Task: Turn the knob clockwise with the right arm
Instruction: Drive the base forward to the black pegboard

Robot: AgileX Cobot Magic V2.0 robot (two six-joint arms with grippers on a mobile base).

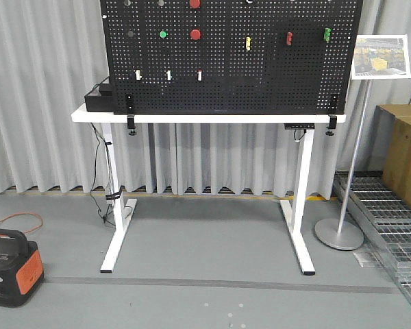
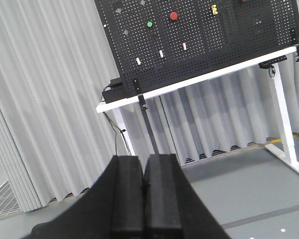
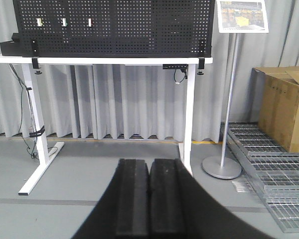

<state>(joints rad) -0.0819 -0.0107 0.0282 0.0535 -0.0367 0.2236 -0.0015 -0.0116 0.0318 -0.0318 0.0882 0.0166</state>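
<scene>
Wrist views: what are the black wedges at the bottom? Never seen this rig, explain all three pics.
It is a two-armed robot on a mobile base. The front view looks ahead from the robot; the other two cameras sit on its wrists. Those wedges are the left fingers and right fingers, pressed shut, holding nothing. Ahead stands a white table carrying a black pegboard with coloured knobs and switches, such as a red knob. Both arms are far from it.
</scene>
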